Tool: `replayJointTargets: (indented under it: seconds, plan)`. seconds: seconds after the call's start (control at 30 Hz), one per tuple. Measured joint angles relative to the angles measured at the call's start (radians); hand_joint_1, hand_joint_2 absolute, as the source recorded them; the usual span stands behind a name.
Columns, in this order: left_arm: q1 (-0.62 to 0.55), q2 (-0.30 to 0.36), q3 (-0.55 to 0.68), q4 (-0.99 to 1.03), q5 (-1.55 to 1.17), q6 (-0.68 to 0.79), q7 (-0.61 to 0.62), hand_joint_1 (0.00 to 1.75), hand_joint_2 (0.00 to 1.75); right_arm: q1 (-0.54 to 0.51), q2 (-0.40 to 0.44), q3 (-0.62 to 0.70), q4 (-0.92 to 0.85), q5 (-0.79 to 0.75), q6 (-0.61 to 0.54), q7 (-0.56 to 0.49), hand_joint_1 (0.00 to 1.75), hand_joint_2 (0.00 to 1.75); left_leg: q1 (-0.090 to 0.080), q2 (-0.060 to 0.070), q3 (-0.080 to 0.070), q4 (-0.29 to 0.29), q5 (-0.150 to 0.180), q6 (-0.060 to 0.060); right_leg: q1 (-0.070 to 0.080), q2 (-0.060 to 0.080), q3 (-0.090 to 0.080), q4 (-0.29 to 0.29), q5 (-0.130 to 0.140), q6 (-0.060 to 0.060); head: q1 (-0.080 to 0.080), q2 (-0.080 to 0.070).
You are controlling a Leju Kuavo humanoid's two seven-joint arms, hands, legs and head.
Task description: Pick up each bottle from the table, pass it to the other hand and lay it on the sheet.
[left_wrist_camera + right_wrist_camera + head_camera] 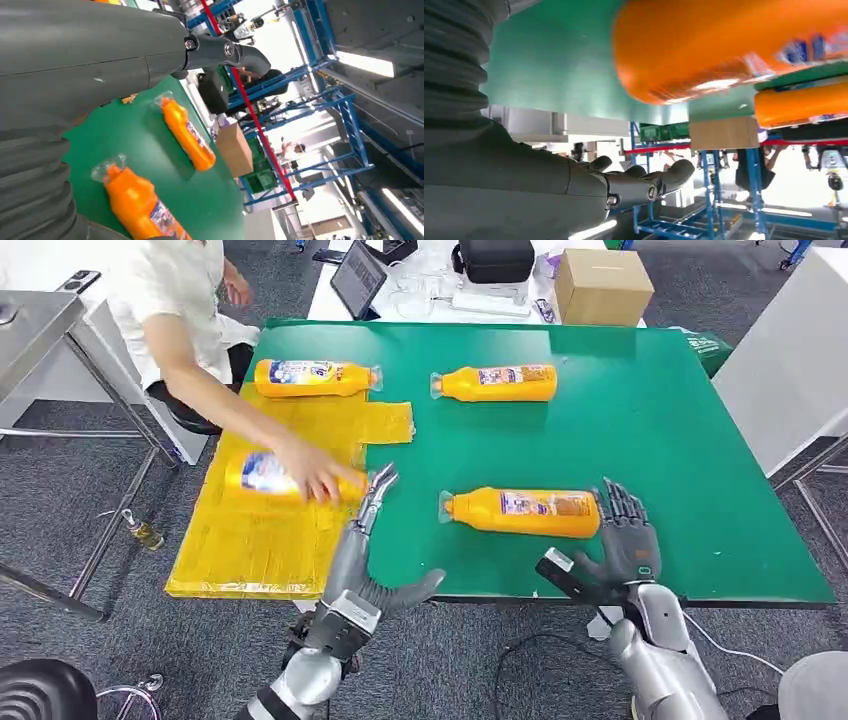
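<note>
Orange bottle (525, 512) beside right robot hand (625, 540)

Four orange bottles lay flat: two (315, 378) (268, 478) on yellow sheet (250, 545), two (497, 383) (525, 511) on green table (650, 440).

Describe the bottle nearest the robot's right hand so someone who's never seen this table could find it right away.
On the green table, look at the bare green part, not the yellow sheet. Two orange bottles lie there; it is the near bottle, by the front edge, its base just beside the right hand.
</note>
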Motion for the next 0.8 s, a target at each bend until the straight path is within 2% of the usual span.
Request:
replayJointTargets:
  seconds: [0.3,0.7,0.8]
  plan:
    - [-0.024,-0.001,-0.019,0.000,0.014,-0.003,-0.002,0.00,1.75,-0.050,0.026,0.026,0.052,0.039,0.000,-0.016,0.00,1.75,0.000,0.000,0.000,0.000,0.000,0.000,0.000,0.000,0.000,0.000,0.000,0.000,0.000,0.000]
    - [-0.035,-0.001,-0.024,0.001,0.024,-0.003,-0.003,0.00,1.75,-0.066,0.049,0.028,0.078,0.051,0.001,-0.027,0.00,1.75,0.000,0.000,0.000,0.000,0.000,0.000,0.000,0.000,0.000,0.000,0.000,0.000,0.000,0.000]
    - [-0.040,-0.002,-0.033,0.006,0.033,-0.006,-0.003,0.00,1.75,-0.097,0.050,0.048,0.133,0.050,0.078,0.025,0.00,1.75,0.000,0.000,0.000,0.000,0.000,0.000,0.000,0.000,0.000,0.000,0.000,0.000,0.000,0.000]
